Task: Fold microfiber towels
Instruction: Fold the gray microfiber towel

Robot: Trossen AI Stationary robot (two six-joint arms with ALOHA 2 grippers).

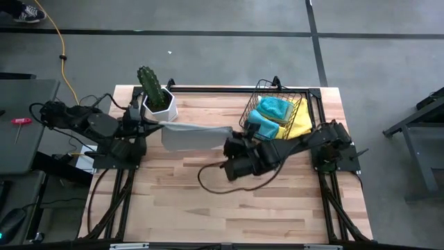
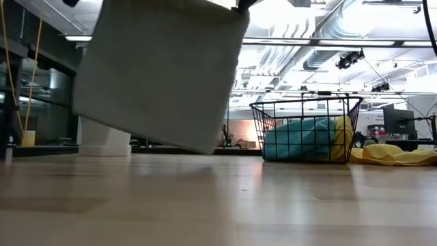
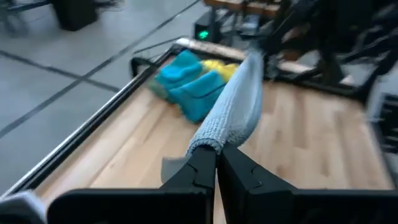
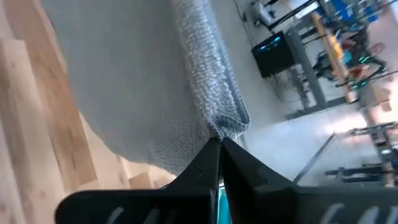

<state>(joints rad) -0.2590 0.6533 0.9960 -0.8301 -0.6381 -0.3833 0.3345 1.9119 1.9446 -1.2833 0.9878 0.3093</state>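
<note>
My left gripper (image 3: 216, 163) and right gripper (image 4: 219, 155) are each clamped on a top corner of the grey towel (image 1: 194, 135), holding it in the air above the table's (image 1: 208, 201) middle. I judge this the spreading step: next I must lower it flat without slack. Its long axis runs nine to three o'clock, the free edge hanging down. Farther off, at two o'clock, teal and yellow towels (image 1: 274, 111) wait in the wire basket (image 1: 258, 88).

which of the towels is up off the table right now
The grey towel, stretched in the air between the left end effector and right end effector. The teal towels sit in the basket.
</note>
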